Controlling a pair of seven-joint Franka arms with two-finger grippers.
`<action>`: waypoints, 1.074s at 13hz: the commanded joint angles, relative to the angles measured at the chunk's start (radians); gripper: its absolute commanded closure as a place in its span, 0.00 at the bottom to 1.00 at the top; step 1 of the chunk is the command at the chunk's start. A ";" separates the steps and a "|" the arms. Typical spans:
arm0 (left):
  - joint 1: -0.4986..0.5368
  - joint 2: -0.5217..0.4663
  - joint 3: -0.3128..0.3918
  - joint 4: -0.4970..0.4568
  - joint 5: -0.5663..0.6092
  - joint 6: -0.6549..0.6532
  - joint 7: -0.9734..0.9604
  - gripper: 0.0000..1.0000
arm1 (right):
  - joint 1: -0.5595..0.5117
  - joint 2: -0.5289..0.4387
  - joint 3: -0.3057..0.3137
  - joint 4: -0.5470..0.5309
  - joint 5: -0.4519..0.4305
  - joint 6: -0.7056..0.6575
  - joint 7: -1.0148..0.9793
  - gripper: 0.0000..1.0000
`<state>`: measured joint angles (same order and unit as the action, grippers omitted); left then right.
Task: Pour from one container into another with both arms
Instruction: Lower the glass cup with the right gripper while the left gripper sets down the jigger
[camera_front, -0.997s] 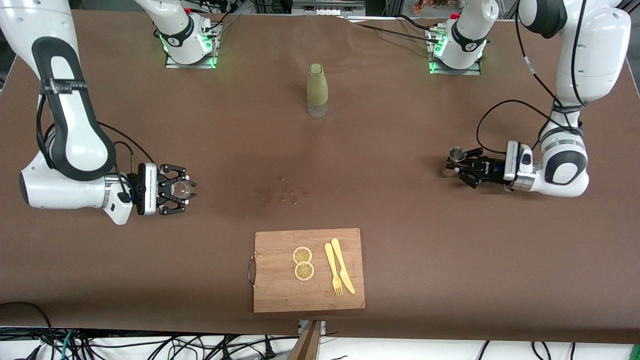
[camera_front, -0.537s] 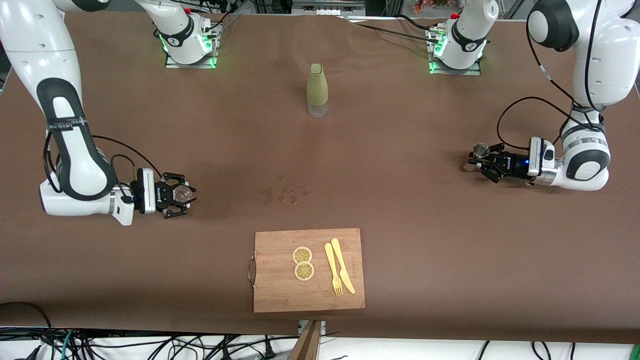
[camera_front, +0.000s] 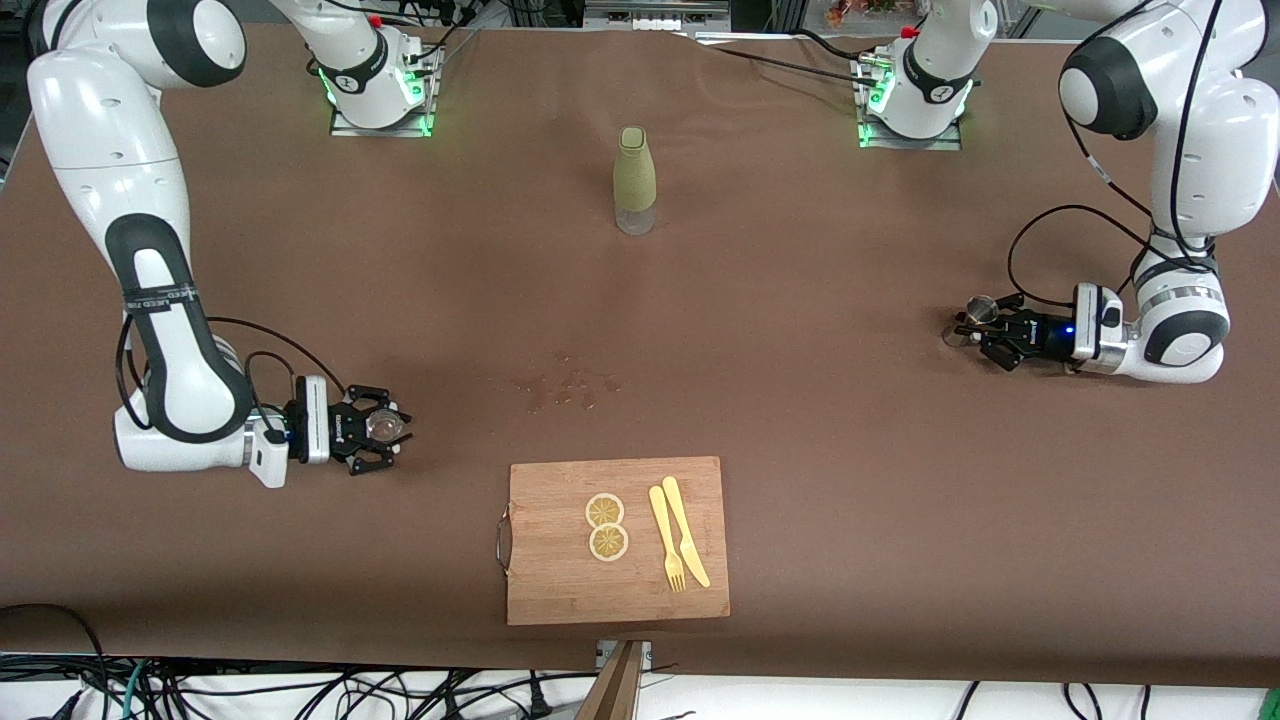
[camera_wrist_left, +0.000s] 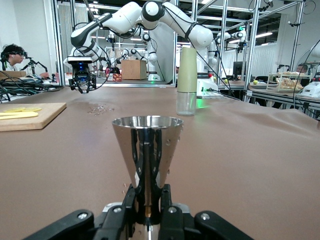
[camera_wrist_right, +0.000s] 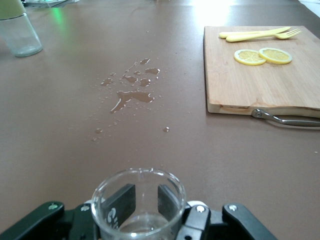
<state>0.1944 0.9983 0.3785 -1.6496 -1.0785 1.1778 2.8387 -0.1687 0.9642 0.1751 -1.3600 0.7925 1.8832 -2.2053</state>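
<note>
Nearest the cutting board, toward the right arm's end, the right gripper clamps a clear glass (upright). Farther off, the left gripper grips a steel jigger.

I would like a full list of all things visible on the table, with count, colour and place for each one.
bottle: 1, green top and clear base, upright between the two robot bases
spilled drops: 1 patch, wet, mid-table, between bottle and cutting board
cutting board: 1, wooden, nearest the front camera
lemon slices: 2, yellow, on the board
fork: 1, yellow, on the board
knife: 1, yellow, beside the fork
metal cup: 1, silver, in the left gripper
glass cup: 1, clear, in the right gripper
left gripper: shut on metal cup, left arm's end
right gripper: shut on glass cup, right arm's end
</note>
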 joint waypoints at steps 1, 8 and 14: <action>-0.004 0.055 0.017 0.036 0.031 -0.030 0.318 1.00 | -0.021 0.077 0.033 0.082 0.028 -0.012 -0.031 0.69; -0.004 0.060 0.025 0.117 0.032 -0.018 0.189 0.00 | -0.048 0.119 0.037 0.076 0.057 -0.022 -0.108 0.68; -0.041 -0.010 0.074 0.270 0.224 0.083 -0.400 0.00 | -0.054 0.120 0.035 0.076 0.057 -0.024 -0.108 0.45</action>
<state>0.1851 1.0260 0.4371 -1.4024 -0.9327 1.2381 2.5985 -0.2014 1.0601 0.1959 -1.3074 0.8454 1.8693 -2.2955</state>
